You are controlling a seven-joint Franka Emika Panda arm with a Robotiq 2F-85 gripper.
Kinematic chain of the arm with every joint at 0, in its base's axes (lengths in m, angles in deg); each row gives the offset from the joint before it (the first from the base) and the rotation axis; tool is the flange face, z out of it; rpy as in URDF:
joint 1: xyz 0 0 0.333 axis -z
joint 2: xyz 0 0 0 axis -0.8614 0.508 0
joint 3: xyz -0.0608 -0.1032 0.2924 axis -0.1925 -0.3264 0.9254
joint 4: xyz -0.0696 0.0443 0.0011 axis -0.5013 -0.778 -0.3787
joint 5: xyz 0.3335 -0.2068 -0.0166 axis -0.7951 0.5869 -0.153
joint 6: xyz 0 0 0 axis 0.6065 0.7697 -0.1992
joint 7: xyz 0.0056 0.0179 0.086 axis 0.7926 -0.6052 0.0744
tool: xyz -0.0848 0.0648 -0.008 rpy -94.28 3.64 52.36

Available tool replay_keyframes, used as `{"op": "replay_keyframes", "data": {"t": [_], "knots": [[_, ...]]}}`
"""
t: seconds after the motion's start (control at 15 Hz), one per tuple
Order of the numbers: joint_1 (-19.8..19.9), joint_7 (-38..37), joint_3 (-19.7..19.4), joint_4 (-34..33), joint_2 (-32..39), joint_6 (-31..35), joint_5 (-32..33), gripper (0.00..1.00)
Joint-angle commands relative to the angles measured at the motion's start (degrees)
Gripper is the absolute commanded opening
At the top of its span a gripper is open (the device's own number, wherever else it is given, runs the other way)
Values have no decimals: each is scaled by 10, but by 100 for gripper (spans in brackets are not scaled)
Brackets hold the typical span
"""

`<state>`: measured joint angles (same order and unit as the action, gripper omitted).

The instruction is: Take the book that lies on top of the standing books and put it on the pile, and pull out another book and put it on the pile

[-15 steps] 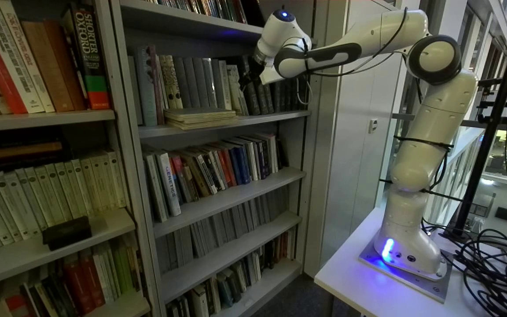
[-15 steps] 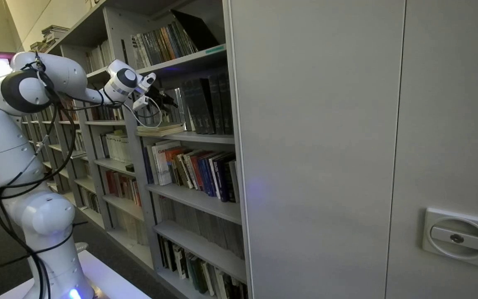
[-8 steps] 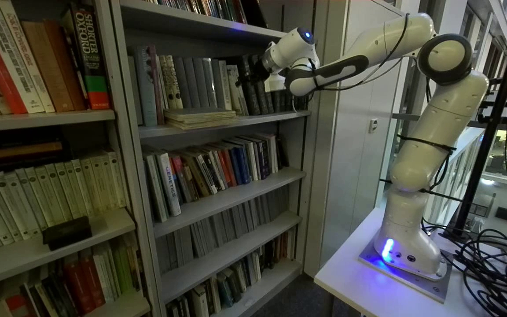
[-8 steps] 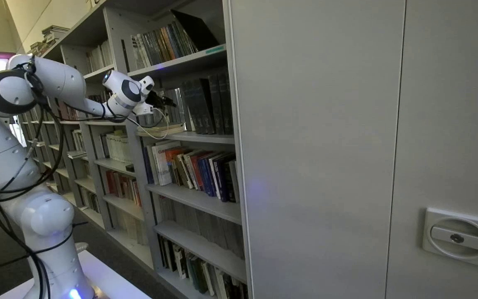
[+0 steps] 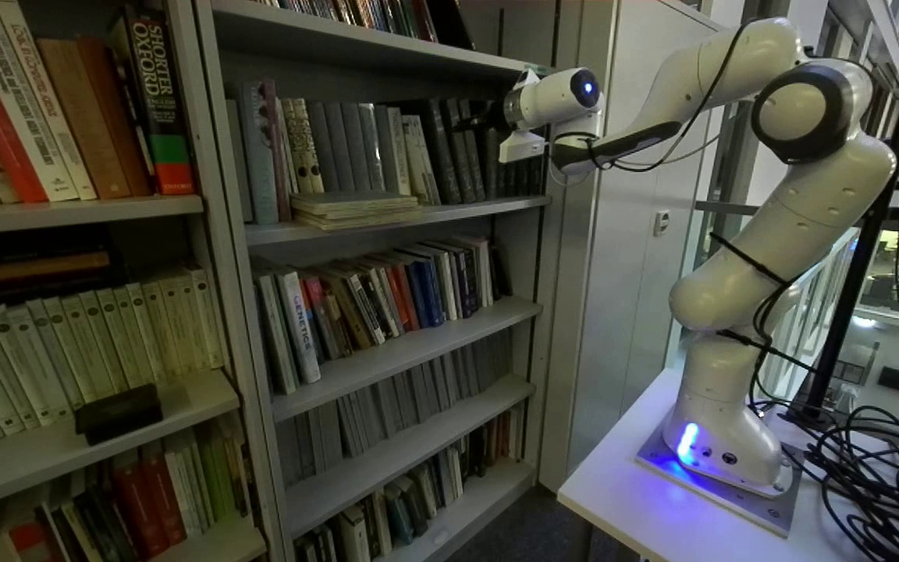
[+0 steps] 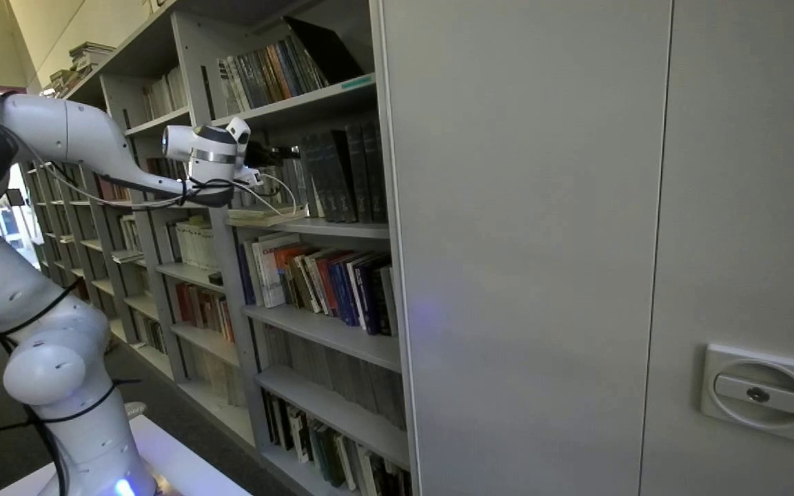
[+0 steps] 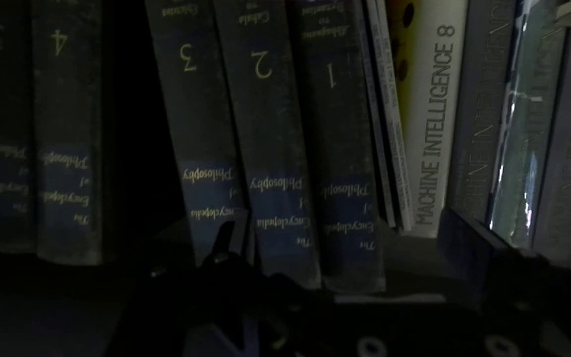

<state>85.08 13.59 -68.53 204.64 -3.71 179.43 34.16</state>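
Shifted rightward in an exterior view, the tool (image 5: 463, 124) was spread wide, empty; at upper centre-left, the pile (image 5: 354, 209) was seen in front of the standing books (image 5: 352, 148), another pull presumably awaited.

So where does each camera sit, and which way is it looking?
In an exterior view: out in front, facing the shelves at a slant; the whole arm shows, standing on a white table.
In an exterior view: seemingly close to a grey door, looking along the shelves; the arm shows, cut off at the picture's left edge.
In the wrist view: on the robot's wrist, facing dark numbered spines; the fingers show at the bottom.
Both exterior views share the arm and the pile.
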Motion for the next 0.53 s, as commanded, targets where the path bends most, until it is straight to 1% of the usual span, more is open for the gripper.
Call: {"op": "replay_keyframes", "data": {"t": [0.0,0.27,0.47], "knots": [[82,-78,53,24,-69,40,45,100],[95,-89,72,58,-106,75,37,100],[114,-96,103,73,-127,69,25,100]]}}
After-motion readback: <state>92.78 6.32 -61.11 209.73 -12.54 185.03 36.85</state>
